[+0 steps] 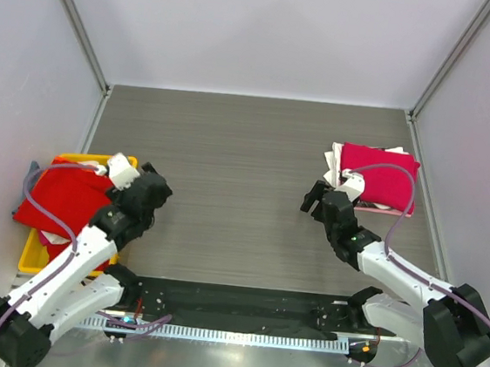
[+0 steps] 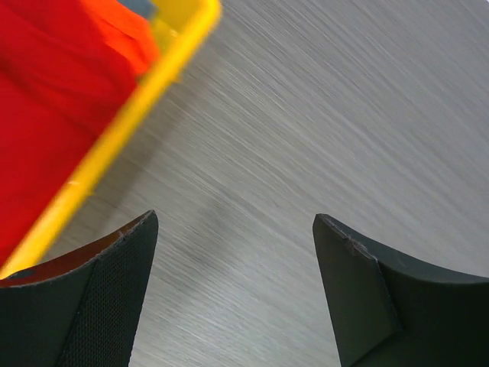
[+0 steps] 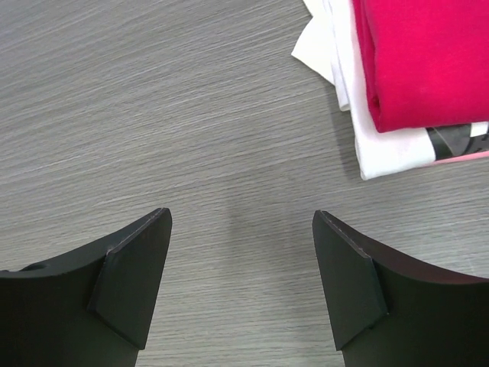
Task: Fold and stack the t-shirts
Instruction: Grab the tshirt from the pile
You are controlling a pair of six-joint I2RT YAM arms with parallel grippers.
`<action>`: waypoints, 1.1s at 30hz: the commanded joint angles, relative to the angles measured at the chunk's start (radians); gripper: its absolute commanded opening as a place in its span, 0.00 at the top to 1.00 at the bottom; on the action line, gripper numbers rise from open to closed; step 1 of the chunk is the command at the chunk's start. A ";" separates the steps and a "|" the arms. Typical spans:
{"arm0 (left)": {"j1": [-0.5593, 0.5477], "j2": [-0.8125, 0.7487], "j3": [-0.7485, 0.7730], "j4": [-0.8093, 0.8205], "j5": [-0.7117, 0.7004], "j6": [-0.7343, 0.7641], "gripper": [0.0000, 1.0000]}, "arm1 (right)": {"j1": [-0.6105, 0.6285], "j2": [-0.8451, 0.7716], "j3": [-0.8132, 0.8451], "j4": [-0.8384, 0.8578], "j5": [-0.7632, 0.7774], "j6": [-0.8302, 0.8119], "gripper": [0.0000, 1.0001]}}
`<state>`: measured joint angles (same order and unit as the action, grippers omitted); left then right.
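Tabletop [image 1: 247,166] of grey wood-grain laminate fills the middle of the scene between pale walls, and its central stretch lies between the two arms. White-and-black left arm [image 1: 70,262] reaches up the left side; the matching right arm [image 1: 394,269] reaches up the right. A rectangular yellow plastic crate [image 1: 25,257] sits at the table's left edge, partly under the left arm, and a crumpled bright red t-shirt [image 1: 64,195] is heaped in it and spills over its left rim. The left wrist view shows the crate's rim [image 2: 114,130] running diagonally, the red cloth [image 2: 46,99] inside it and a strip of orange fabric [image 2: 122,30] beside that. Near the far right corner lies a folded stack: a magenta t-shirt [image 1: 382,173] on top, a white t-shirt [image 3: 382,145] with a dark print beneath it, and a pale pink edge [image 3: 470,155] at the bottom. The left gripper [image 2: 233,225] hangs over bare table just beside the crate, its black fingers spread wide and holding nothing. The right gripper [image 3: 241,218] hangs just left of the stack, fingers likewise parted and empty.
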<state>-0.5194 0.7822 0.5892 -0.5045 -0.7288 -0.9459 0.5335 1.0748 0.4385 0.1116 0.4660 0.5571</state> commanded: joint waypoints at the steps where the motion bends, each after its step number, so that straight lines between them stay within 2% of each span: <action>1: 0.160 0.087 0.161 -0.362 -0.019 -0.174 0.17 | 0.000 -0.045 -0.020 0.046 0.062 0.021 0.20; 2: 0.201 0.112 0.182 -0.361 0.011 -0.159 0.17 | 0.000 -0.046 -0.018 0.045 0.057 0.021 0.20; 3: 0.288 0.150 0.181 -0.352 0.034 -0.139 0.18 | 0.000 -0.046 -0.015 0.043 0.050 0.021 0.20; 5: 0.370 0.186 0.190 -0.359 0.098 -0.137 0.19 | 0.000 -0.046 -0.015 0.042 0.036 0.023 0.20; 7: 0.450 0.204 0.201 -0.420 0.039 -0.215 0.17 | 0.000 -0.035 -0.017 0.049 0.036 0.023 0.20; 9: 0.475 0.190 0.187 -0.446 -0.007 -0.243 0.16 | 0.000 -0.027 -0.011 0.048 0.036 0.021 0.20; 12: 0.544 0.108 0.100 -0.381 0.037 -0.322 0.16 | 0.000 -0.030 -0.007 0.030 0.036 0.020 0.20; 16: 0.559 -0.013 -0.012 -0.327 0.014 -0.456 0.29 | 0.000 -0.029 -0.014 0.048 0.020 0.021 0.20; 20: 0.567 -0.086 -0.118 -0.241 0.006 -0.511 0.29 | 0.000 -0.033 -0.007 0.030 0.028 0.021 0.20; 24: 0.594 -0.002 -0.103 -0.213 0.009 -0.487 0.28 | 0.000 -0.030 -0.012 0.043 0.014 0.018 0.20; 25: 0.608 0.030 -0.101 -0.195 0.026 -0.485 0.29 | 0.000 -0.032 -0.009 0.043 0.005 0.015 0.20; 26: 0.622 0.057 -0.095 -0.186 0.075 -0.487 0.34 | 0.000 -0.035 -0.009 0.042 0.003 0.014 0.20; 28: 0.666 0.127 -0.092 -0.172 0.138 -0.493 0.37 | 0.000 -0.042 -0.015 0.042 0.011 0.013 0.20; 31: 0.684 0.146 -0.077 -0.210 0.183 -0.519 0.74 | 0.000 -0.047 -0.021 0.046 0.026 0.015 0.20; 32: 0.684 0.126 -0.068 -0.213 0.192 -0.508 0.96 | 0.000 -0.042 -0.017 0.046 0.023 0.012 0.20; 33: 0.684 0.103 -0.065 -0.213 0.198 -0.493 0.99 | 0.000 -0.041 -0.015 0.042 0.019 0.012 0.20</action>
<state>0.1471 0.9150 0.5087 -0.7063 -0.5617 -1.4364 0.5335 1.0470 0.4225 0.1112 0.4614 0.5602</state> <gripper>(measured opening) 0.074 0.799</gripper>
